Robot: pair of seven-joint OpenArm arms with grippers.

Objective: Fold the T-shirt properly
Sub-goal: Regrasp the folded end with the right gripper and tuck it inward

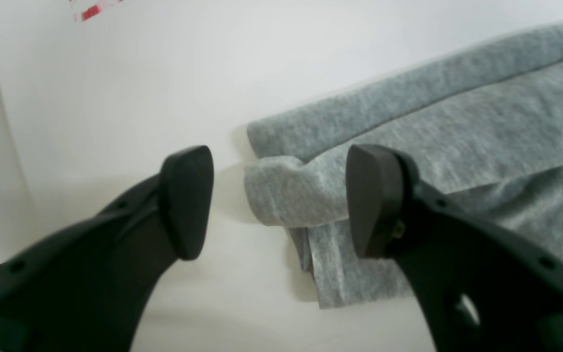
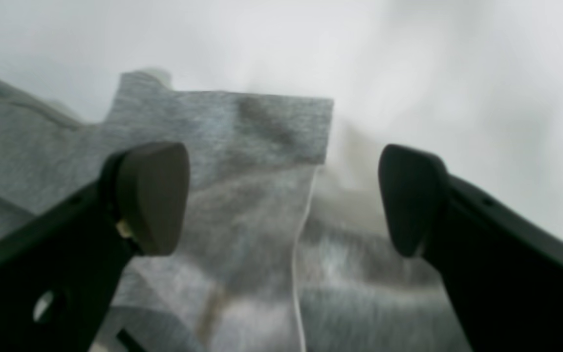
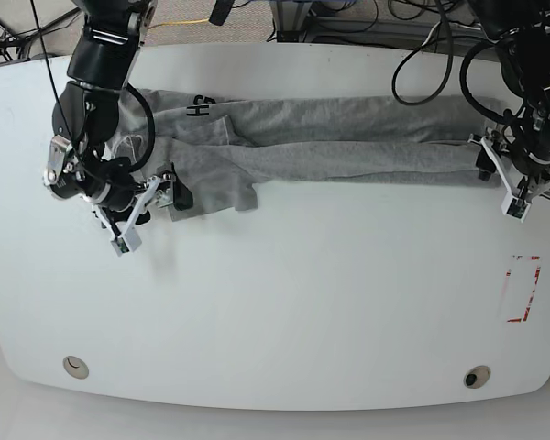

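Left gripper [image 1: 279, 203] jaws apart, empty, straddling T-shirt [image 3: 348, 137] end; right gripper [image 2: 281, 200] likewise apart at opposite end, probably positioned for next fold.

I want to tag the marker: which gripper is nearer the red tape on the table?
Left. The left gripper hovers at the T-shirt's end just above the red tape; the right gripper is across the table.
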